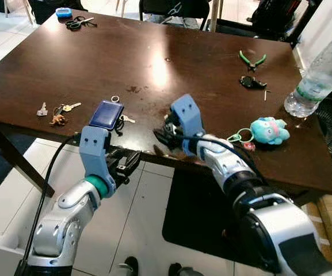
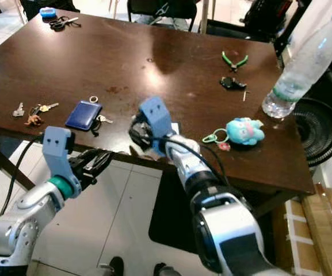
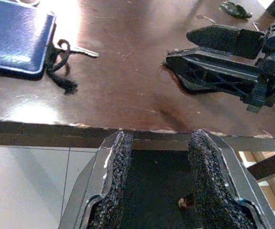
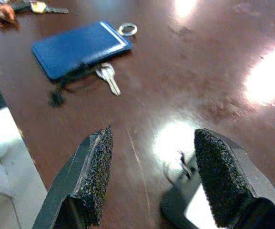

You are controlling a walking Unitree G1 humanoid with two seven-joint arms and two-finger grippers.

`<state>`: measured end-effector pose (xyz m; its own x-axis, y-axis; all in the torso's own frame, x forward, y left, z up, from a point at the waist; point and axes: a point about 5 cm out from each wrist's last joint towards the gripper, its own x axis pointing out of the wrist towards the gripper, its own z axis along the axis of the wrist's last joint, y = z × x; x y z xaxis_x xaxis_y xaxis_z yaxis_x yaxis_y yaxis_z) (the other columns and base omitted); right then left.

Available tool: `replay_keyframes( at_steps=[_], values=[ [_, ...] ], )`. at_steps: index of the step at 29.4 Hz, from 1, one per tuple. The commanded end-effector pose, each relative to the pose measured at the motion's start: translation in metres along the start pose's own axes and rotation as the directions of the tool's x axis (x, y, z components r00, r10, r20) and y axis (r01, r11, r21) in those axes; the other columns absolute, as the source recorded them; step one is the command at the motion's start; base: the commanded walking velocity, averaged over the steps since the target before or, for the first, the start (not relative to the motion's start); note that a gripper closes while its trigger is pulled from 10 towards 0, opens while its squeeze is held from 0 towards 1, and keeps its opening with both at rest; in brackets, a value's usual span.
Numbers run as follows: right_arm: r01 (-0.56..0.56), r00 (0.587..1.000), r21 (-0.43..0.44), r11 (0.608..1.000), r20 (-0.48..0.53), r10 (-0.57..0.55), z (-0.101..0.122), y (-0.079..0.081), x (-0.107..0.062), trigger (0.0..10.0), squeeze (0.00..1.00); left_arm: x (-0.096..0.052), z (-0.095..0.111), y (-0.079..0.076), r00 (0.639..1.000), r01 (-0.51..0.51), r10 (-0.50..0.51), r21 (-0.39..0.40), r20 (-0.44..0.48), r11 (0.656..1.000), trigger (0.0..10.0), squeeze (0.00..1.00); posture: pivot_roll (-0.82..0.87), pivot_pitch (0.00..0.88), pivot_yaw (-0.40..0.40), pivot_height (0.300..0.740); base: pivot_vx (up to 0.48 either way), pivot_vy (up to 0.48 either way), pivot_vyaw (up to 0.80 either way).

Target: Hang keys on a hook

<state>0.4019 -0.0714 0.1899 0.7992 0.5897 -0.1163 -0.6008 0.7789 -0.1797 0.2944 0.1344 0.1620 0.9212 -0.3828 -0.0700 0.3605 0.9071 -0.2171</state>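
Silver key [image 4: 107, 78] on a black cord lies beside the blue card holder [image 4: 78, 48] near the table [image 1: 154, 63] edge, unpicked. Right gripper [image 4: 151, 179] hovers low over the wood close by, fingers spread wide and empty. Left gripper [image 3: 156, 179] waits just off the edge, open, empty. Grasping and hanging both remain.

Home dining area: dark wooden table [image 1: 154, 63], tiled floor [image 1: 137, 218], chairs [image 1: 174, 8].
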Motion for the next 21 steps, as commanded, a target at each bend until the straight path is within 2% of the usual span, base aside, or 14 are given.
replay_keyframes(
  at_steps=[1, 5, 8, 14, 19, 21],
  values=[
    [-0.001, 0.999, 0.052, 0.999, -0.047, 0.004, -0.013, 0.000, -0.003, 10.0, 0.00, -0.004, -0.004, 0.001, 1.000, -0.014, 0.014, -0.012, -0.017, 1.000, 10.0, 0.00, 0.03, 0.134, 0.014, 0.740, 0.000, 0.000, 0.00],
    [0.040, 0.997, 0.024, 0.999, -0.069, -0.039, -0.018, -0.010, -0.008, 10.0, 0.00, -0.005, -0.004, 0.001, 1.000, -0.018, 0.017, -0.017, -0.019, 1.000, 10.0, 0.00, 0.02, 0.145, 0.033, 0.740, 0.000, 0.000, 0.00],
    [0.084, 0.992, -0.045, 0.995, -0.086, -0.088, -0.021, -0.022, -0.015, 10.0, 0.00, -0.007, -0.004, 0.004, 0.999, -0.020, 0.020, -0.021, -0.026, 1.000, 10.0, 0.00, 0.01, 0.150, 0.045, 0.740, 0.000, 0.000, 0.00],
    [0.092, 0.992, -0.014, 0.996, -0.089, -0.093, -0.026, -0.027, -0.020, 10.0, 0.00, -0.004, -0.003, 0.005, 1.000, -0.016, 0.016, -0.021, -0.023, 1.000, 10.0, 0.00, -0.05, 0.153, 0.046, 0.740, 0.000, 0.000, 0.00],
    [0.105, 0.989, -0.015, 0.994, -0.103, -0.106, -0.030, -0.033, -0.025, 10.0, 0.00, 0.004, -0.002, -0.002, 1.000, -0.002, 0.002, -0.022, -0.007, 1.000, 10.0, 0.00, -0.07, 0.139, 0.040, 0.740, 0.000, 0.000, 0.00],
    [0.118, 0.987, -0.003, 0.993, -0.107, -0.118, -0.033, -0.034, -0.027, 10.0, 0.00, 0.007, -0.002, -0.005, 1.000, 0.011, -0.011, -0.020, -0.013, 1.000, 10.0, 0.00, -0.06, 0.133, 0.062, 0.740, 0.000, 0.000, 0.00]
  ],
)
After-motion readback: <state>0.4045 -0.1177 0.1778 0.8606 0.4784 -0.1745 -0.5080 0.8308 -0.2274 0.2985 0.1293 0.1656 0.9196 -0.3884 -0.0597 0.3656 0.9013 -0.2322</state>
